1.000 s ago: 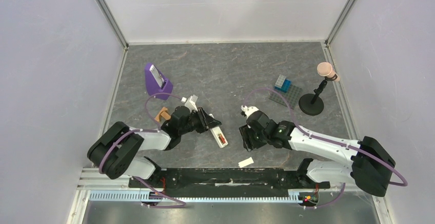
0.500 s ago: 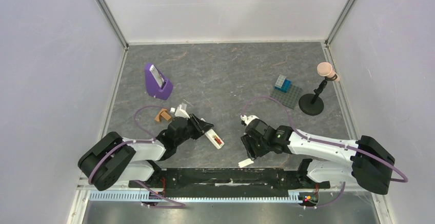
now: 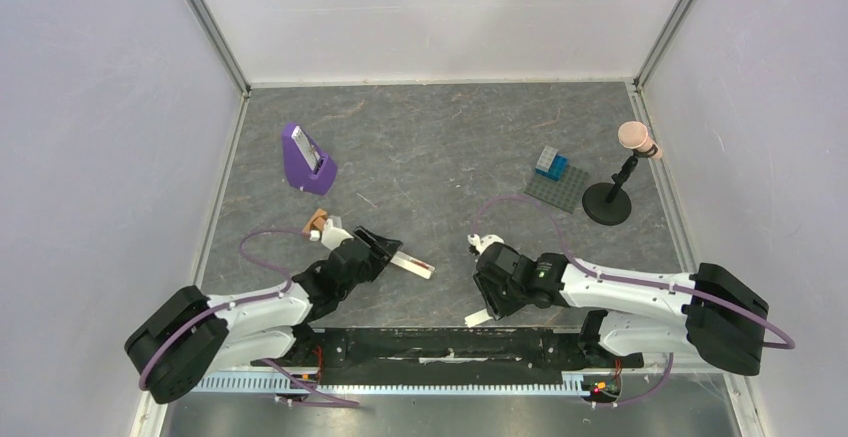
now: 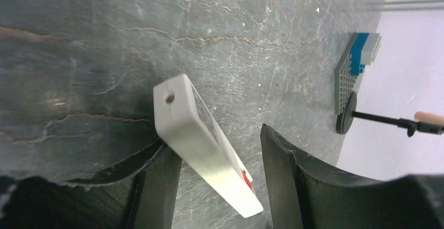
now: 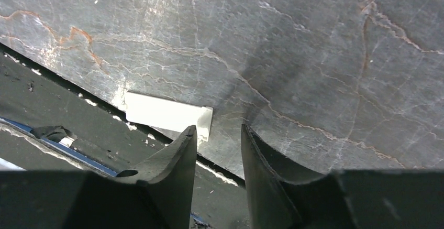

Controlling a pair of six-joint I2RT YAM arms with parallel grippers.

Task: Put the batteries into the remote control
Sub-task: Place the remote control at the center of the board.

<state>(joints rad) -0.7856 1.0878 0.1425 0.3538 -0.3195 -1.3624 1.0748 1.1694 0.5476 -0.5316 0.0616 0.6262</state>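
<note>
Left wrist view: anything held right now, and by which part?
Nothing clamped, it seems. The remote sits between the fingers of the left gripper, its side against one, with bare table showing between it and the other.

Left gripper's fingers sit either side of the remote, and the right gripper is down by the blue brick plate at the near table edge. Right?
Not quite. The right wrist view shows the right gripper down by the small flat white strip at the near table edge. The blue brick plate lies far off, toward the back right. The left gripper does have its fingers either side of the remote.
</note>
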